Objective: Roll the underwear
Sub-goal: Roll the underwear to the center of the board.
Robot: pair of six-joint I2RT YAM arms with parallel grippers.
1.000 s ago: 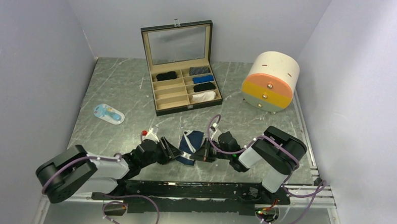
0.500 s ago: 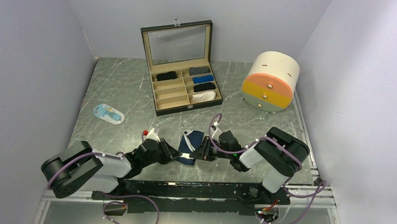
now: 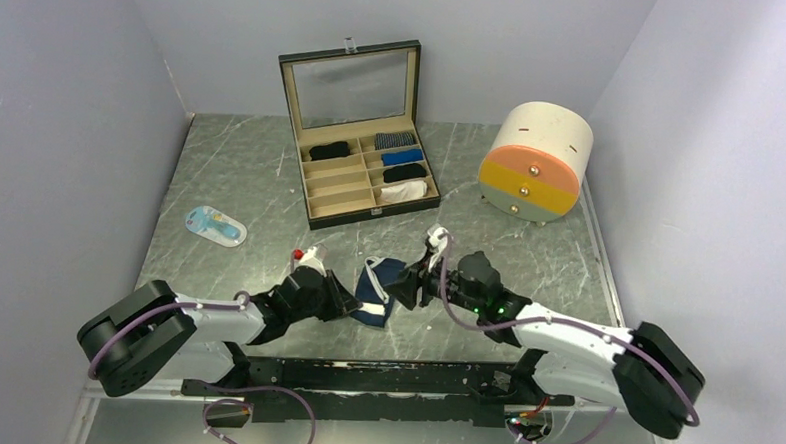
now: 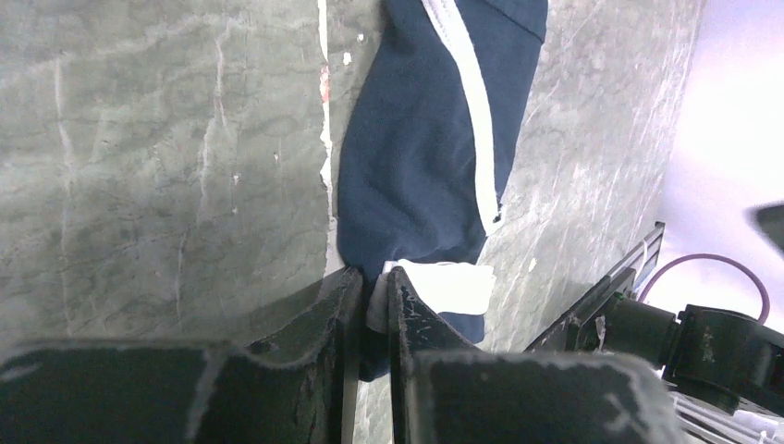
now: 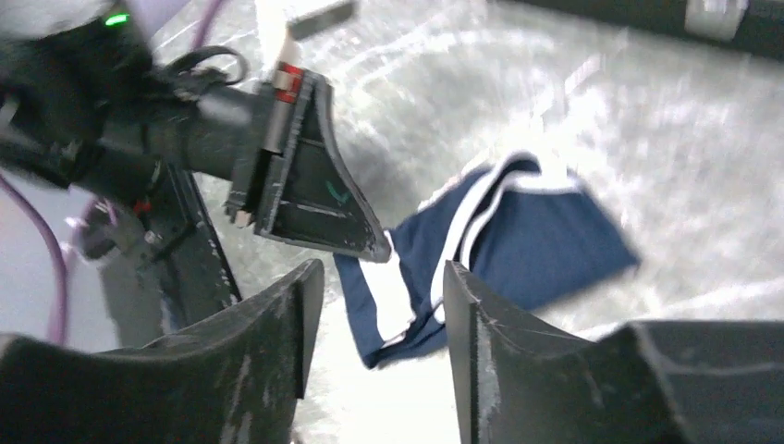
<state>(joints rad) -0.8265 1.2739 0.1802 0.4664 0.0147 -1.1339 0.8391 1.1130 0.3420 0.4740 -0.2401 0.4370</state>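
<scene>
The navy blue underwear (image 3: 378, 281) with white trim lies crumpled on the marble table near the front edge, between the two arms. My left gripper (image 3: 351, 302) comes in low from the left and is shut on the cloth's near hem; in the left wrist view its jaws (image 4: 373, 289) pinch the white-trimmed edge of the underwear (image 4: 416, 166). My right gripper (image 3: 407, 286) hovers just right of the cloth, open, with nothing between its fingers. In the right wrist view it (image 5: 379, 310) hangs above the underwear (image 5: 545, 240), and the left gripper's finger (image 5: 314, 199) touches the cloth.
An open compartment box (image 3: 315, 194) at the back holds several rolled cloth bundles, black, blue, striped and white. A round cabinet with orange and yellow drawers (image 3: 534, 160) stands at back right. A small blue-and-white object (image 3: 215, 224) lies to the left. A black rail (image 3: 382, 377) runs along the front edge.
My right gripper has opened, let go of the underwear and risen well above the table. My left gripper has closed on the cloth's near edge.
</scene>
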